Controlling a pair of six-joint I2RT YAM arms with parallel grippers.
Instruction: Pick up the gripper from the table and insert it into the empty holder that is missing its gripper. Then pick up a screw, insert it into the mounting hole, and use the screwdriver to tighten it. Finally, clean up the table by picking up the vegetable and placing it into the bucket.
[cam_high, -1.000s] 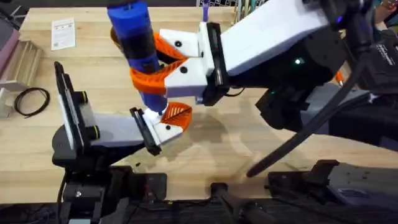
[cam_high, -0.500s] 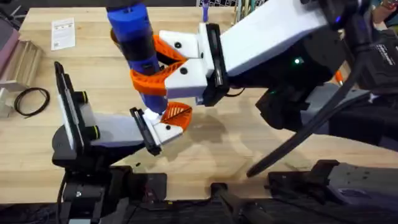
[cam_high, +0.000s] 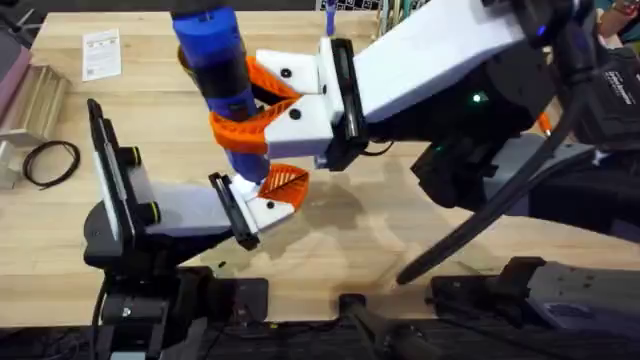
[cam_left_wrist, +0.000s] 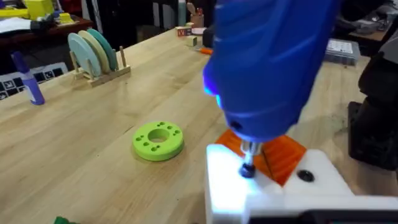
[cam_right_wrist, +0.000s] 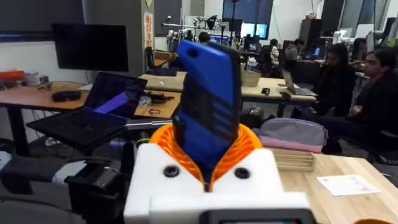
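Overhead: the right claw (cam_high: 250, 125) pinches the screwdriver (cam_high: 222, 75) upright over the left claw (cam_high: 262, 195), whose spread I cannot tell. Left wrist: the bit (cam_left_wrist: 249, 158) sits on a screw (cam_left_wrist: 247, 170) in the holder (cam_left_wrist: 273, 190); a ring (cam_left_wrist: 158, 140) lies on the counter (cam_left_wrist: 74, 149). Right wrist: pads (cam_right_wrist: 163, 144) clamp the driver. If it tilts, the bit may slip off.

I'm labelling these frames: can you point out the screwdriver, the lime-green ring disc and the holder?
screwdriver (cam_high: 222, 70), overhead view, on its blue body.
lime-green ring disc (cam_left_wrist: 158, 140), left wrist view, on its top face.
holder (cam_left_wrist: 277, 193), left wrist view, on its white block.
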